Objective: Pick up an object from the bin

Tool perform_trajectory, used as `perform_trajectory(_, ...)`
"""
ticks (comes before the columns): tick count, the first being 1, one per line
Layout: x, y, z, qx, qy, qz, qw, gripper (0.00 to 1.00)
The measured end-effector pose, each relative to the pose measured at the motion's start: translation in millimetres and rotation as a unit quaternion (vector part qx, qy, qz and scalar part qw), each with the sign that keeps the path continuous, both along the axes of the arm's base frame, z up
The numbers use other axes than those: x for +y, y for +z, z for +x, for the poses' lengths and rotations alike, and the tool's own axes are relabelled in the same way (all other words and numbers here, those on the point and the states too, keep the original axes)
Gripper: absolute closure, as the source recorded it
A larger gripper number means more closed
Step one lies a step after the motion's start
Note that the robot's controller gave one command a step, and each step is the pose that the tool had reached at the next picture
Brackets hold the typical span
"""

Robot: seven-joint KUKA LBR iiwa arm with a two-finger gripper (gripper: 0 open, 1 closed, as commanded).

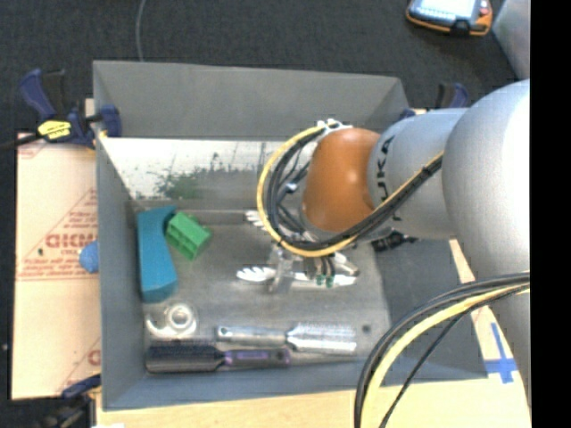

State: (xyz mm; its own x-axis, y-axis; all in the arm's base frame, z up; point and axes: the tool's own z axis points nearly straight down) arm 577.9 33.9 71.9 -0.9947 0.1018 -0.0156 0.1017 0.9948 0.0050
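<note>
Orange wrist cover (337, 190) up top | gripper (284, 275) by white piece (252, 275), grip state can't tell | off-centre close may flick it aside

The robot arm (446, 176) is displaying black lettering beside its orange cover (339, 185); the letters "UKA" are showing.

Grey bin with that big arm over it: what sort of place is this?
Probably a robotics lab: a robot arm leans over a grey metal bin of odd items such as a blue block and a green block, and what looks like a handheld control unit lies outside it.
</note>
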Motion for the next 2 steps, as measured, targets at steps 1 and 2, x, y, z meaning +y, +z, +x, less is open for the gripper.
perform_trajectory(1,0,14,-0.9,0.0007,0.000,0.000,1.0000,1.00)
perform_trajectory(2,0,49,-2.6,0.0041,0.001,0.000,1.0000,1.00)
